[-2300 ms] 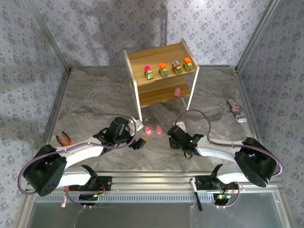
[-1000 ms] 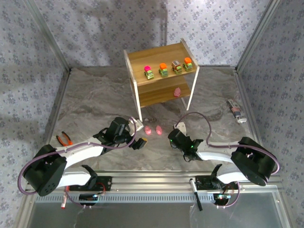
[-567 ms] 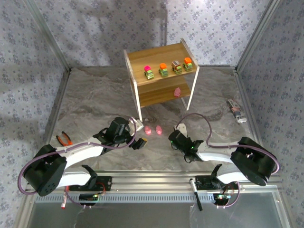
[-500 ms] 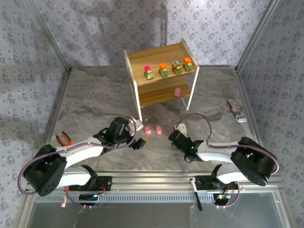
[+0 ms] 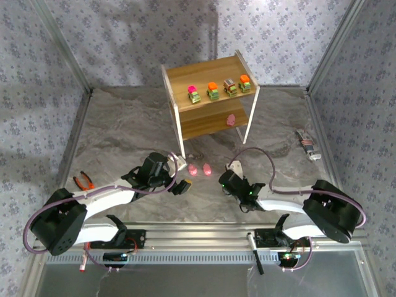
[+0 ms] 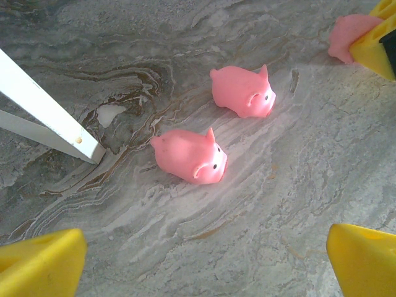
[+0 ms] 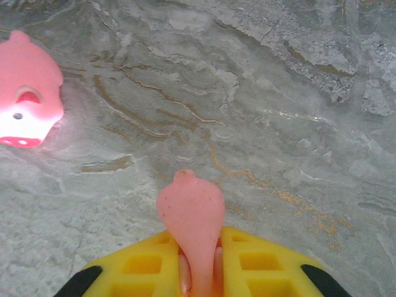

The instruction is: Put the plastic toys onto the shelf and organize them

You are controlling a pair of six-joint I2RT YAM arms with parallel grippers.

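Observation:
The light-wood shelf (image 5: 205, 75) stands at the back of the table. Several little cars, the leftmost (image 5: 194, 94), line its top tier, and one pink figure (image 5: 231, 120) sits on the lower tier. Two pink pig toys (image 5: 192, 169) (image 5: 206, 168) lie on the marble in front of the shelf's leg; the nearer one (image 6: 189, 156) and the farther one (image 6: 243, 93) are ahead of my left gripper (image 6: 204, 272), which is open with nothing between its yellow fingers (image 6: 40, 266). My right gripper (image 7: 198, 272) (image 5: 224, 179) is shut on a third pink pig (image 7: 190, 216), squeezed thin between its pads.
Orange-handled pliers (image 5: 83, 181) lie at the left edge of the table. A silver tool (image 5: 307, 144) lies at the far right. The shelf's white leg (image 6: 43, 111) stands close to the left of the two pigs.
My right gripper has closed on the pink pig and squeezed it flat. The left arm and the two loose pigs have not moved.

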